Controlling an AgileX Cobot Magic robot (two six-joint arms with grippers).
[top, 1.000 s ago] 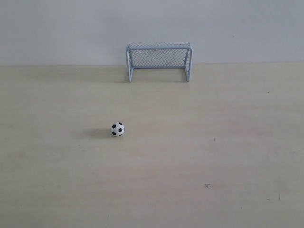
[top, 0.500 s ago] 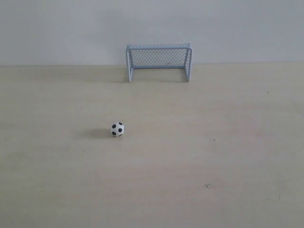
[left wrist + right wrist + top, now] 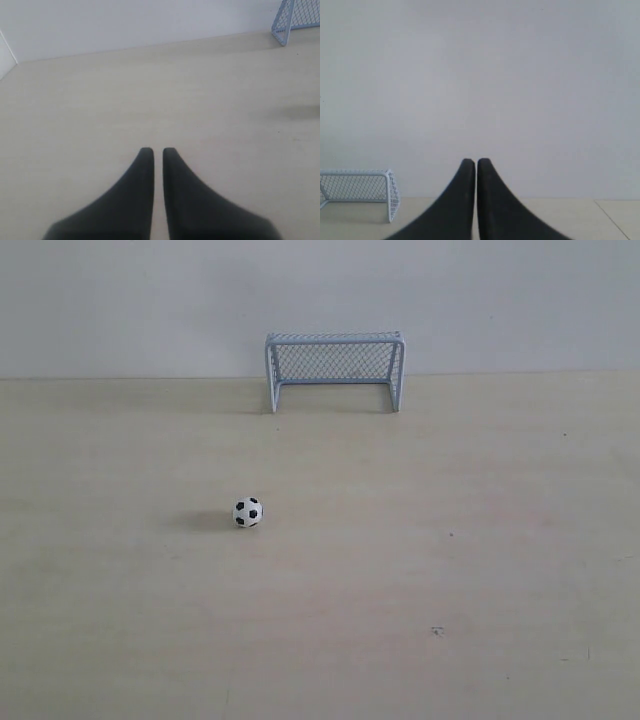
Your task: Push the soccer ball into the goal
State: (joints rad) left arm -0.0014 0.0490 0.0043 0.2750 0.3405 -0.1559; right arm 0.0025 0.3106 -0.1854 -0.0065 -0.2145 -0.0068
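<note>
Soccer ball on tabletop, well apart from goal; goal at 1 o'clock from ball. Left gripper jaws narrow, slim slit. Right gripper jaws nearly touching. Ball's place relative to jaws: cannot tell.

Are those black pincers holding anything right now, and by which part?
Nothing is held. The left gripper and right gripper are both closed and empty; the soccer ball lies untouched on the table.
</note>
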